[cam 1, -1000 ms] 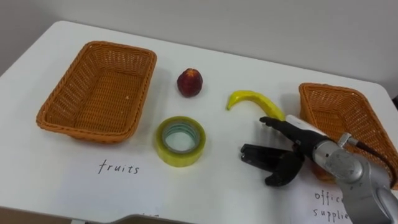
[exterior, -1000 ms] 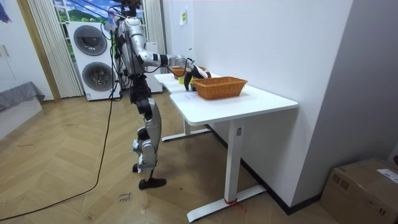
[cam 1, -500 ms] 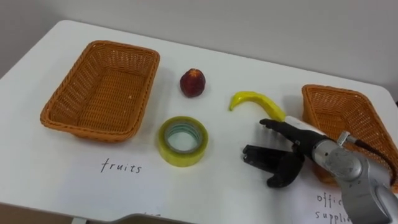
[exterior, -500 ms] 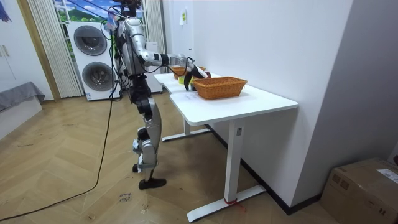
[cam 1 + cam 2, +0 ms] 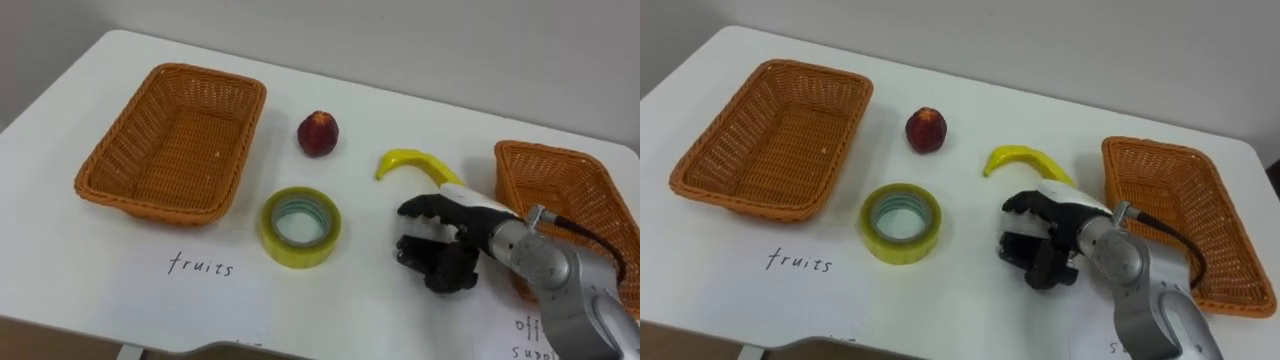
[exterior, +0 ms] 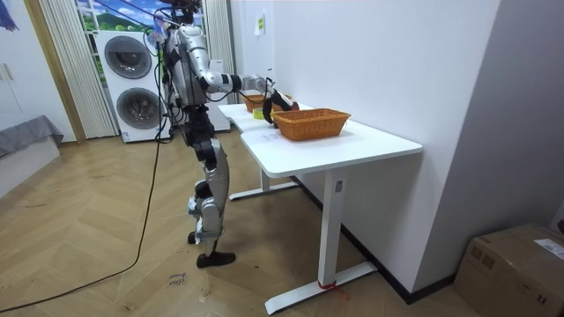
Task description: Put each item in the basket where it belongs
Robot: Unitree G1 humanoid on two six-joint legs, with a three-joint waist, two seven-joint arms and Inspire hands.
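Work surface: White table (image 5: 100, 250) against a plain wall. In the room view the robot stands at the table's long side, one arm reaching over the top.
Left basket (image 5: 180, 140): Wicker and empty, at the far left. A handwritten label (image 5: 201, 265) lies on the table at its near side, so it is judged to be the fruit bin.
Right basket (image 5: 560, 200): Wicker, at the right edge, partly behind the forearm. No contents are visible. Judged to be the office-supplies bin.
Fruit: The red fruit (image 5: 318, 133) sits just right of the left basket. The banana (image 5: 410, 162) lies further right, with its right end running to the back of the hand. Both rest on the table, unsorted.
Office supplies: The tape roll (image 5: 299, 227) lies flat, nearer than the red fruit, between the left basket and the hand. The black stapler-like object lies at the hand.
Right hand (image 5: 440, 245): Low over the table, just near of the banana. Its fingers are open, and a black stapler-like object lies between them and the thumb.
Step in hand: Judged to be the approach for a first pick. The hand sits around the black stapler-like object, so that is judged to be the target.
Progress: No items are sorted yet.
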